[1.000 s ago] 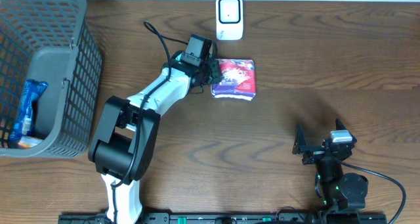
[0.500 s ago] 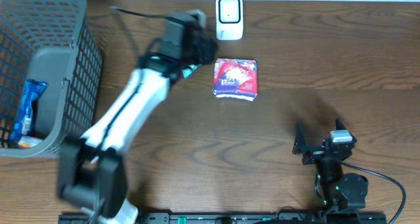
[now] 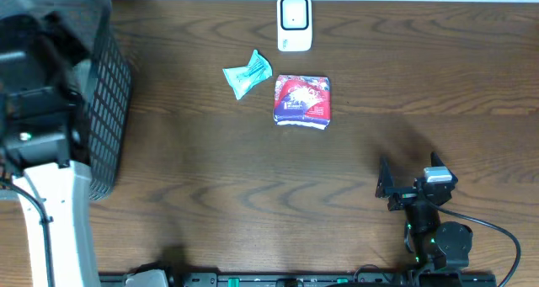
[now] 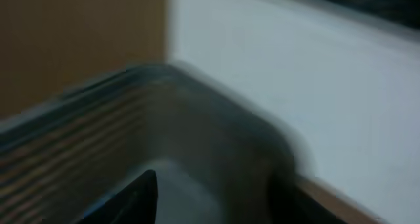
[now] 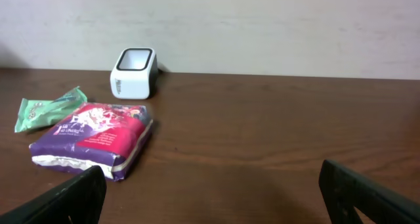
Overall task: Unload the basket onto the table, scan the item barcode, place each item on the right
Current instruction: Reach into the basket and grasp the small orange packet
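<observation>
Right gripper (image 5: 213, 188) jaws wide apart; left gripper (image 4: 210, 207) blurred, state unclear. Purple-red packet (image 3: 302, 101) print unreadable.

Soft, even room light falls from above on the dark wooden table (image 3: 354, 152). The grain reads clearly with no hard glare, only a faint dull shadow patch right of centre. The overhead view is sharp in the middle, but the left arm (image 3: 38, 110) at its edge looms large and smeared. The left wrist view is dim and blurred all over, the grey basket (image 4: 216, 119) wall a soft streak. The right wrist view is bright and crisp on the purple packet (image 5: 92, 135), though its own dark fingers (image 5: 65, 201) in the lower corners are out of focus.
</observation>
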{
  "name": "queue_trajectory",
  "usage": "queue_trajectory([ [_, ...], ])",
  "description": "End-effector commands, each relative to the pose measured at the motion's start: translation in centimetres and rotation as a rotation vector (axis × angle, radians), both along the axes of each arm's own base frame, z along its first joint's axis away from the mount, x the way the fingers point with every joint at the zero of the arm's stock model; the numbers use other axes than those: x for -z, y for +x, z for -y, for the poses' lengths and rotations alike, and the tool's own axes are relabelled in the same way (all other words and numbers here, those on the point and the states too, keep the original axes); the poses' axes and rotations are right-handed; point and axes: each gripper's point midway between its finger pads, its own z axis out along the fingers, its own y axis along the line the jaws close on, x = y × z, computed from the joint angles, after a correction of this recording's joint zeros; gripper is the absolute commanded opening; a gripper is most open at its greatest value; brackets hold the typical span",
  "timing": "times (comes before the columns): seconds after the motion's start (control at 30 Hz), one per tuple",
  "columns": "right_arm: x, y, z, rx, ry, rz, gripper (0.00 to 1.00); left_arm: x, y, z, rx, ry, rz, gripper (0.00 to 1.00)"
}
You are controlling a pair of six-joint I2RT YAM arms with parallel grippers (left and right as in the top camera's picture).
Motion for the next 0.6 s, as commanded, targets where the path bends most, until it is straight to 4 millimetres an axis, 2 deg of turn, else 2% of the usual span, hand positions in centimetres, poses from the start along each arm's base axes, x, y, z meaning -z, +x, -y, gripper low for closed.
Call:
queue_trajectory([
  [0.0,0.1,0.0,0.1,0.005,0.010,-0.001,0.99,5.2,-3.6,-7.4,-0.280,0.024,-0.232,0.55],
  [0.13,0.1,0.0,0.1,0.006,0.010,-0.001,0.99,10.4,-6.7,-11.0,-0.460,-0.091,-0.377,0.54],
  [0.23,0.1,0.0,0.1,0.006,0.010,-0.001,0.99,13.9,-8.7,-13.0,-0.577,-0.171,-0.464,0.54],
  [0.4,0.1,0.0,0.1,0.006,0.010,-0.001,0.99,18.9,-10.3,-14.4,-0.659,-0.261,-0.602,0.54],
  [0.57,0.1,0.0,0.1,0.005,0.010,-0.001,0.99,23.2,-12.0,-14.4,-0.735,-0.356,-0.722,0.54],
])
